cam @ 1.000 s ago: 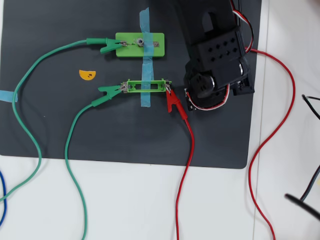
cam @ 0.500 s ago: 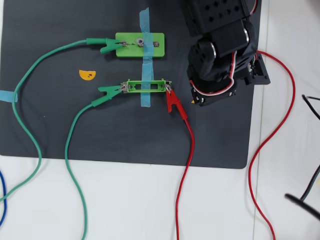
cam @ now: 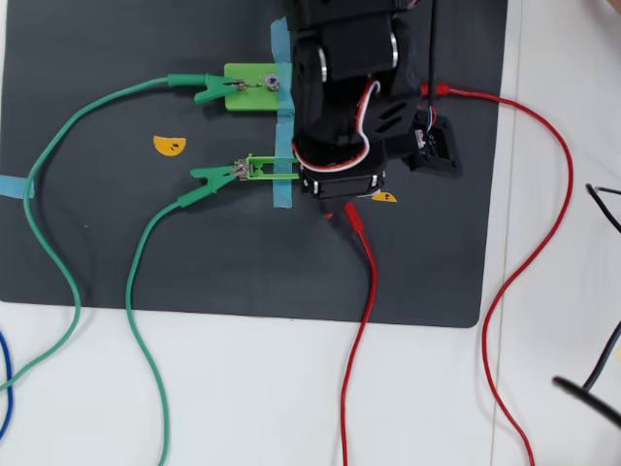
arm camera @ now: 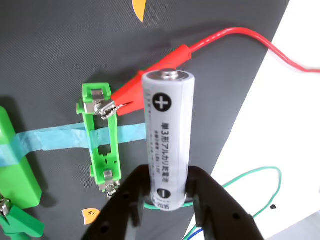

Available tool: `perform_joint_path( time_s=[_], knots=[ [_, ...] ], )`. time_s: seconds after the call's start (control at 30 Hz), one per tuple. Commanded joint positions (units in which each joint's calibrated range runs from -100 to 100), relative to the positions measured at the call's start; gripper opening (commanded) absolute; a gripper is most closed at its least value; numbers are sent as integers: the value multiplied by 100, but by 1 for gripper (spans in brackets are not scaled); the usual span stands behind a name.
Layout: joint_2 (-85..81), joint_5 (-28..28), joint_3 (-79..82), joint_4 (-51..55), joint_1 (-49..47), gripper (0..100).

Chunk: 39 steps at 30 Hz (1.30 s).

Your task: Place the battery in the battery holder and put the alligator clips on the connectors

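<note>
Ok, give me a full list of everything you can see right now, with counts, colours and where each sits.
battery: one, white-silver, held upright between the fingers, plus end up, beside the holder in the wrist view.
battery holder: one, bright green, empty, taped to the mat.
light-green block: one, above the holder in the overhead view.
green alligator clips: two, one on the holder's left end, one on the block's left end.
red alligator clips: two, one on the holder's far tab, one by the arm.
blue tape: a strip across the holder.
orange stickers: two visible on the mat.
black mat: one, on a white table.
gripper: one, black, shut on the battery's lower end.
</note>
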Motion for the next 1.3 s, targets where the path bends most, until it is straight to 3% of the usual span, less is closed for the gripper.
perform_joint_path(
  time_s=[0.0, 0.6, 1.27],
  knots=[
    [-349, 59, 56, -76, 361, 1],
    [-375, 210, 556, -85, 1421, 1],
    [-375, 169, 837, -85, 997, 1]
  ],
)
